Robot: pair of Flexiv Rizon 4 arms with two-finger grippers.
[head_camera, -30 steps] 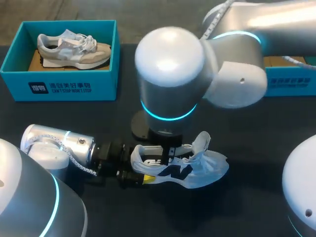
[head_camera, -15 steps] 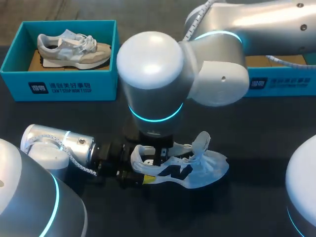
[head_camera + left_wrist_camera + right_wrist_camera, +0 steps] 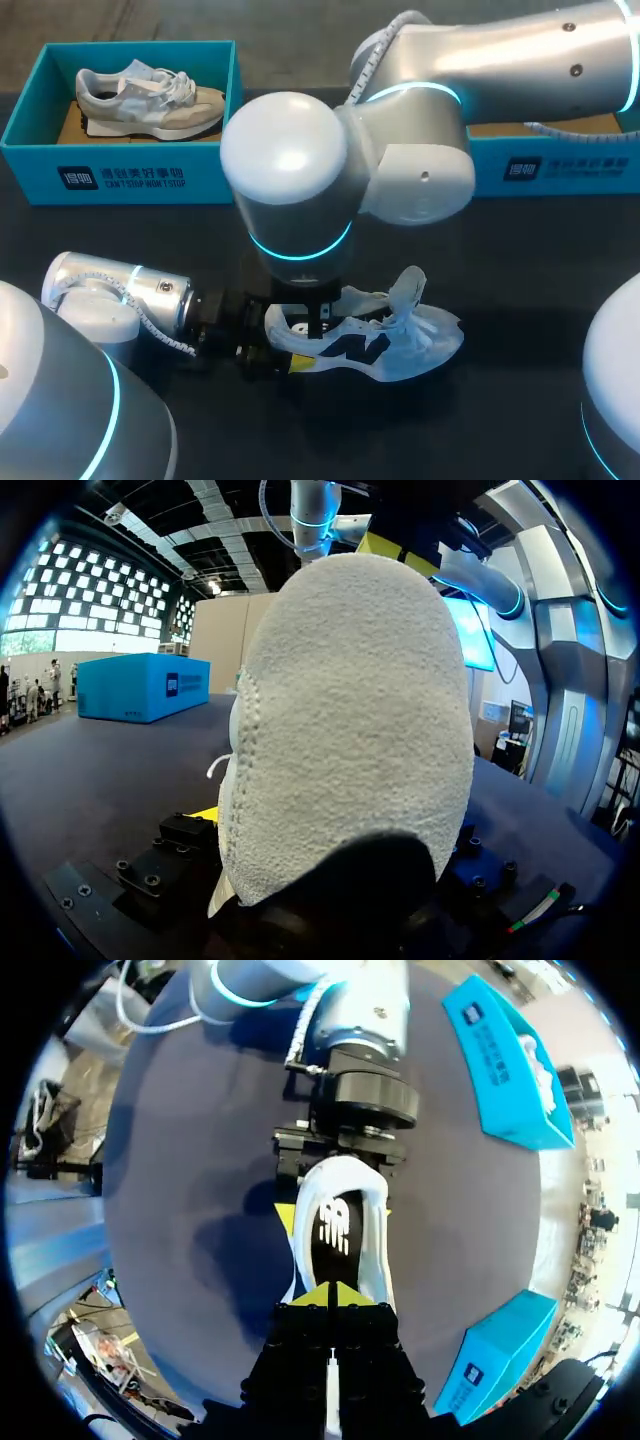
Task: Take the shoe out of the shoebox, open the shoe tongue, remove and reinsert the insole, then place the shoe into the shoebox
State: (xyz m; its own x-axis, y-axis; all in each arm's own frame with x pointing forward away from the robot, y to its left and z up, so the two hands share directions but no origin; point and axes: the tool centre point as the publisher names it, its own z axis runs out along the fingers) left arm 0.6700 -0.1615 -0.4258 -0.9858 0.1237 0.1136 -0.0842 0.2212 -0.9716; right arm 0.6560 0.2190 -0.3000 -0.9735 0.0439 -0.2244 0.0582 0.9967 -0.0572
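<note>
- My left gripper is clamped on the heel of the shoe, which lies on the counter. I'd hold that grip firm.
- My right gripper, tips pressed together, sits over the black insole inside the collar. I can't tell if it pinches the insole, so I'd peel slowly.
- The counter stretches on past the toe, and the shoebox stands well apart from both grippers.

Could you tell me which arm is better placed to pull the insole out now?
The right: the right gripper hangs over the shoe, just above its insole, while the left gripper clamps the heel.
</note>
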